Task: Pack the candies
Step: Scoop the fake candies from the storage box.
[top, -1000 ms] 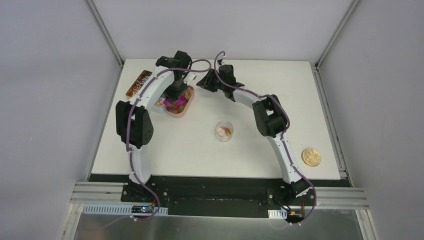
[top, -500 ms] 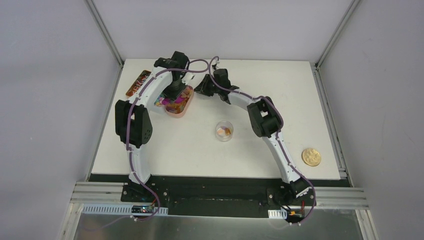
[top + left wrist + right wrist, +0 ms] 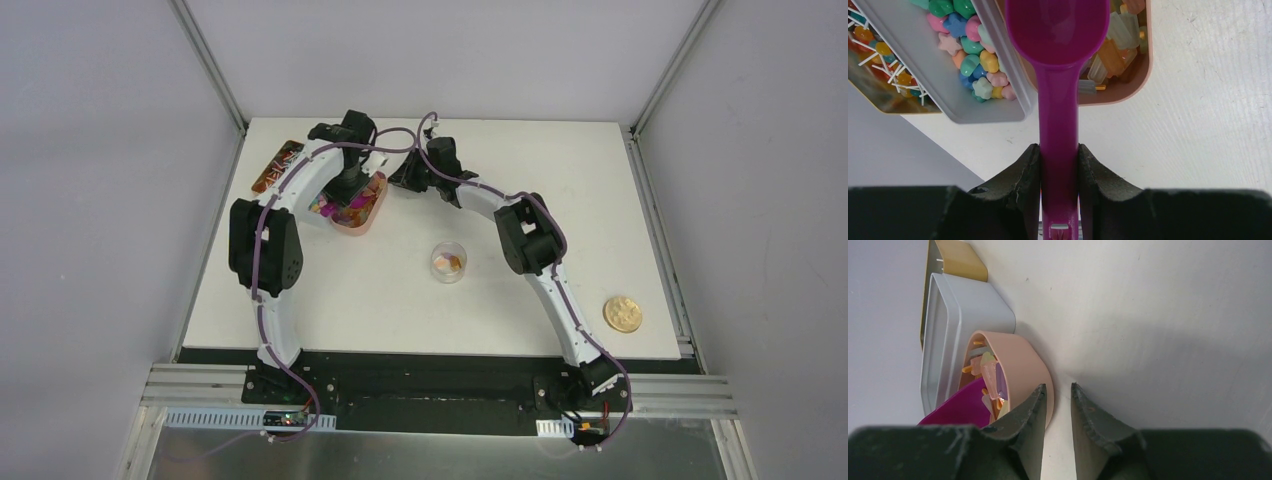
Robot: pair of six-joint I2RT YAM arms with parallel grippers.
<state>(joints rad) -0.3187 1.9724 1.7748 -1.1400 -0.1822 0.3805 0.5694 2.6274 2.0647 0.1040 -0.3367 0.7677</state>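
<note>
over the pink tray toward the far left of the table, the left gripper is clamping the handle of the magenta scoop, whose bowl is looking empty. the candies are lying under it in that tray, with star-shaped ones in the grey tray alongside and a few seemingly in the clear jar, well apart. the right gripper is standing slightly open, only table showing between its jaws and one finger just beside the tray wall; whether it is touching, i cannot tell. digging in could be shoving the tray or flicking sweets over the rim, and a tilting scoop could be spilling them before the narrow jar. no writing or brand is showing anywhere.
</note>
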